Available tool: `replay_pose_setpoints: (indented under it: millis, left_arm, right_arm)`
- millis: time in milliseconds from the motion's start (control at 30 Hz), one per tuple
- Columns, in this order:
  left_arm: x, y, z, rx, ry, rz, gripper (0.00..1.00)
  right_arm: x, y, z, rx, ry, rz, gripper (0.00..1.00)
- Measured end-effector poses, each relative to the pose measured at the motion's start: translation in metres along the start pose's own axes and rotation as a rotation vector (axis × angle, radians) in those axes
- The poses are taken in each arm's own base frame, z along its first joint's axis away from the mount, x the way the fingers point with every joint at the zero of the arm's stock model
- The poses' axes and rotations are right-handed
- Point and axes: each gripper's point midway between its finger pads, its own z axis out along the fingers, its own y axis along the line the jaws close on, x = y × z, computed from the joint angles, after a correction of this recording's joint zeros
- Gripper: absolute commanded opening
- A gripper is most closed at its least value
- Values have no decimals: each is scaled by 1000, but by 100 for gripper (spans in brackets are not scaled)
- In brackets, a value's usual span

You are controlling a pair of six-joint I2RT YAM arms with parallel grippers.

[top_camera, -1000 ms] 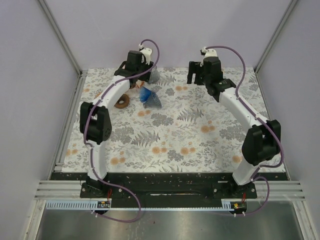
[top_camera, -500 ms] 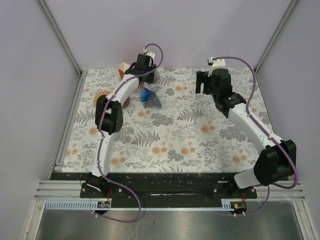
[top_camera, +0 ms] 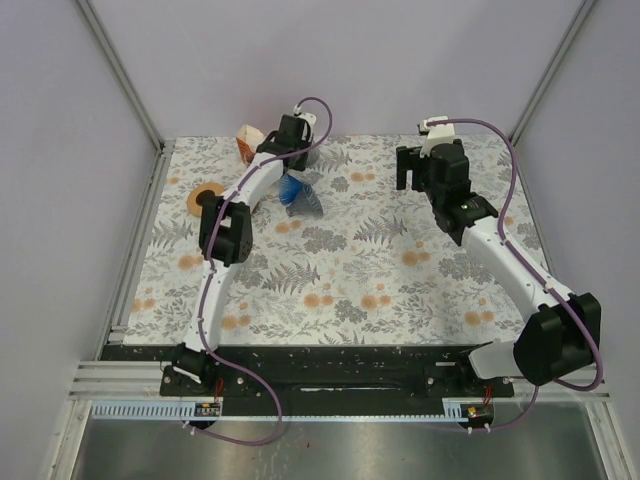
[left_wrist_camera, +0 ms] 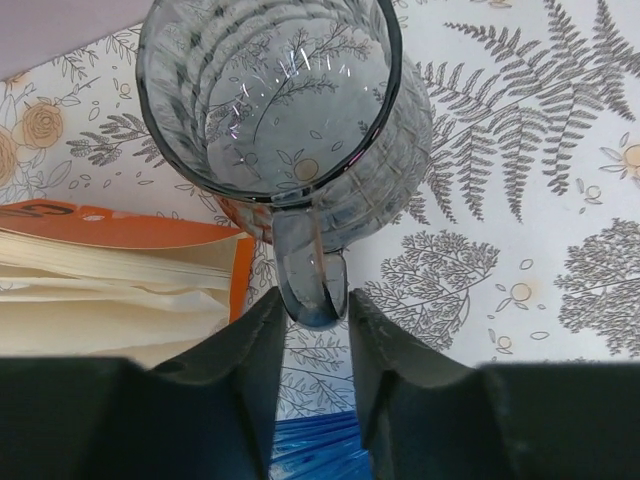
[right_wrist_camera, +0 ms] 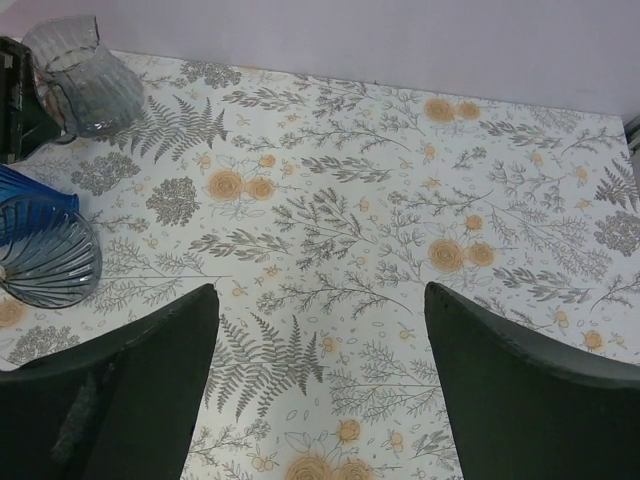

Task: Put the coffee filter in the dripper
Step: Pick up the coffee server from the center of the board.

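A clear grey ribbed dripper (left_wrist_camera: 270, 100) stands upright at the back of the flowered cloth, also visible in the right wrist view (right_wrist_camera: 80, 75). My left gripper (left_wrist_camera: 315, 300) is closed on its handle (left_wrist_camera: 312, 280), one fingertip on each side. Left of it lies an orange pack of cream paper coffee filters (left_wrist_camera: 100, 280), which shows orange and white from above (top_camera: 250, 140). A blue ribbed dripper (top_camera: 300, 195) lies on its side just nearer than the gripper. My right gripper (right_wrist_camera: 320, 300) hangs open over bare cloth at the back right (top_camera: 405, 165), holding nothing.
A brown ring (top_camera: 207, 198) lies on the cloth at the left, near the left arm's elbow. Grey walls with metal posts close in the back and both sides. The blue dripper (right_wrist_camera: 45, 250) is at the left edge of the right wrist view.
My left arm came down and its jaws narrowed around the grey dripper's handle. The right arm drew back a little and shifted slightly right. The filter pack and brown ring became uncovered.
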Motion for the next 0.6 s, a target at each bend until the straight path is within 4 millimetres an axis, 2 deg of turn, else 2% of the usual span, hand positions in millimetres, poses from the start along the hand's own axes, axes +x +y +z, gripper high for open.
replay_pose_setpoints:
  millis: [200, 433, 600]
  left_arm:
    - [1, -1, 3, 8, -3, 8, 0]
    - [-3, -11, 7, 52, -40, -7, 0]
    - [-14, -23, -11, 139, -53, -5, 0]
  right_arm:
    - [-5, -4, -1, 19, -20, -19, 92]
    - [-7, -7, -5, 25, -28, -25, 92]
    - [-18, -9, -14, 27, -57, -15, 93]
